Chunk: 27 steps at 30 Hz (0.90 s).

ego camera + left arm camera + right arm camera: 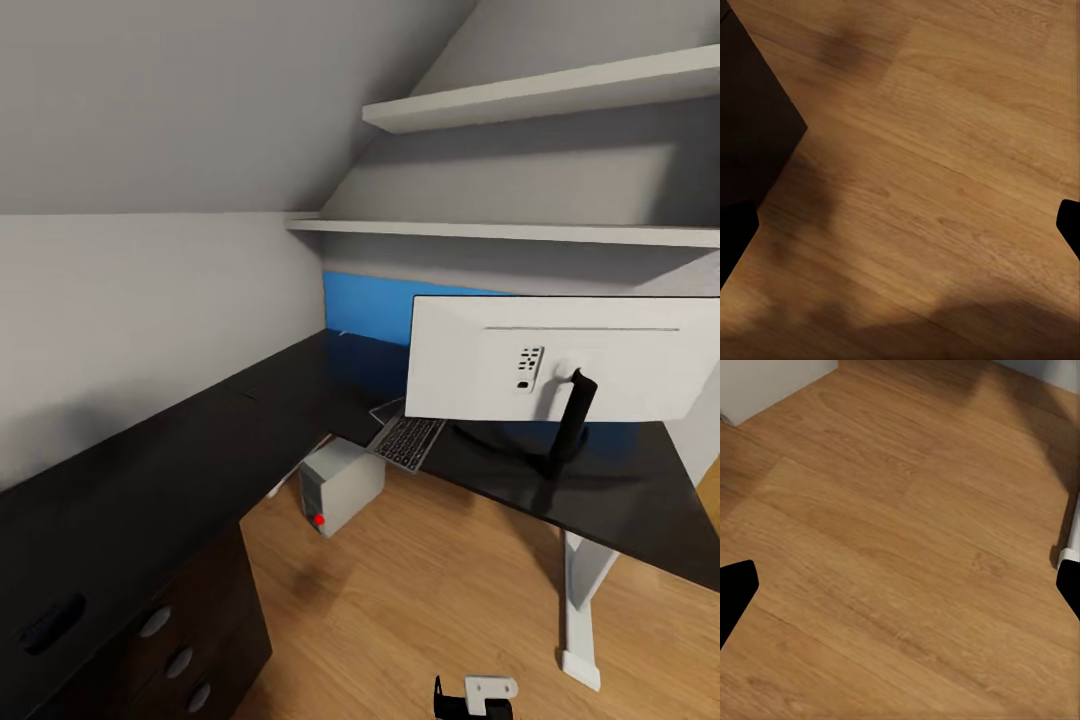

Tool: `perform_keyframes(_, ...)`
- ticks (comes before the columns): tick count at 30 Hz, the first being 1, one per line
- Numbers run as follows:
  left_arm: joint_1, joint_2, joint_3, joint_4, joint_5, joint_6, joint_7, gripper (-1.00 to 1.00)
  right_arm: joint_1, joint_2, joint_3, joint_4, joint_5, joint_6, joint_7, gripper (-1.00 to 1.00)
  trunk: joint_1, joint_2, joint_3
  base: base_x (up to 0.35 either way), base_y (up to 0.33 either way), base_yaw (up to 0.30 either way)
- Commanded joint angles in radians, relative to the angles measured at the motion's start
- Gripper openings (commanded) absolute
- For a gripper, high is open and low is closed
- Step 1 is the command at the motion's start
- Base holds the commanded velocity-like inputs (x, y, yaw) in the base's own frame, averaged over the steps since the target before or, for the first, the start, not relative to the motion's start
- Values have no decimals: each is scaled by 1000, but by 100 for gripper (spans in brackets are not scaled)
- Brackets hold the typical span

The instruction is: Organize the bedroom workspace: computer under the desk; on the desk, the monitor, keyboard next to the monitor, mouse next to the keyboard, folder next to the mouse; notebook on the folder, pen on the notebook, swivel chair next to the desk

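Jaws of both arms hang spread and empty over wooden floor (900,540); slim grey keyboard (408,441) lies ahead on the glossy black tabletop (150,480), beneath the white-backed monitor (560,358).

The right gripper (900,592), its two dark fingertips (735,589) spread wide apart, hangs over bare wooden floor (892,532), with a white wall base (765,382) at one corner.
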Motion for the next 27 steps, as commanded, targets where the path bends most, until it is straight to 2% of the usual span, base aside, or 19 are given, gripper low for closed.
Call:
perform_keyframes(1,-1,1,-8,1,10,-5,8,100,-1,0,-4,2,11,-2,-8,100,0,-1,-1,-2,6,-24)
perform_keyframes(9,-1,0,-8,1,11,-5,8,100,-1,-8,-5,1,10,-5,-8,100,0,-1,-1,0,1,-5)
perform_keyframes(14,-1,0,-6,-1,12,-5,10,100,-1,-7,-6,1,9,-57,-8,100,0,-1,-1,0,0,0)
perform_keyframes(15,-1,-1,0,-51,15,-3,14,100,-3,-4,2,-87,16,-159,-12,100,0,-1,-1,0,0,0)
perform_keyframes(19,-1,-2,3,-101,23,0,15,100,-5,-6,2,-249,14,-145,-14,100,0,-1,-1,0,0,0)
perform_keyframes(21,-1,-3,3,-132,47,5,16,100,-8,-5,-1,-349,6,-112,-11,100,0,-1,-1,0,0,0)
perform_keyframes(22,-1,-2,3,-142,53,8,16,100,-10,-4,-1,-362,1,-105,-11,100,0,-1,-1,0,0,0)
perform_keyframes(24,-1,-2,3,-187,69,27,17,100,-17,4,-2,-391,-27,-83,-9,100,0,-1,-1,0,0,0)
perform_keyframes(26,-1,-2,4,-255,82,75,25,100,-36,22,-3,-408,-80,-58,-2,100,0,-1,-1,0,0,0)
perform_keyframes(27,-1,-1,5,-305,92,126,35,100,-53,36,-3,-415,-126,-39,11,100,0,-1,-1,0,0,0)
